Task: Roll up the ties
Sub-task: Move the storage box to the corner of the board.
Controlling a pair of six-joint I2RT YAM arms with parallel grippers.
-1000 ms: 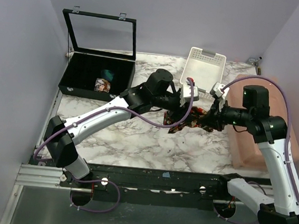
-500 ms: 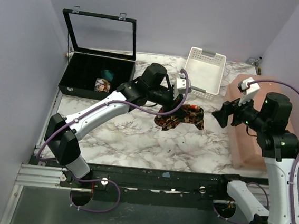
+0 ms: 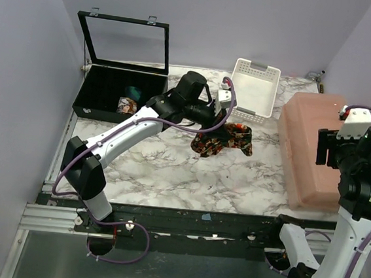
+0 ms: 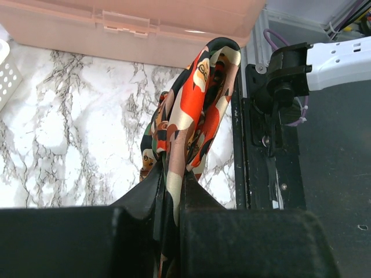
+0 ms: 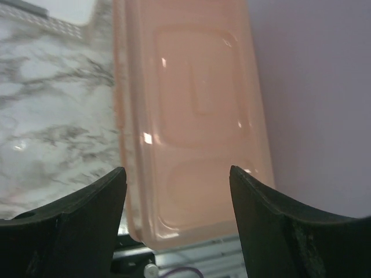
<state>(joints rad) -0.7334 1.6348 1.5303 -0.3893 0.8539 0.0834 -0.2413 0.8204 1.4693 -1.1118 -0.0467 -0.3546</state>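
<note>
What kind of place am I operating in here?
Probably a lab test cell: marble-patterned tabletop boxed in by plain lilac walls, with staged props like a black display case and white basket.

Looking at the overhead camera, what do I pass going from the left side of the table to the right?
black display case → floral tie → pink plastic box
</note>
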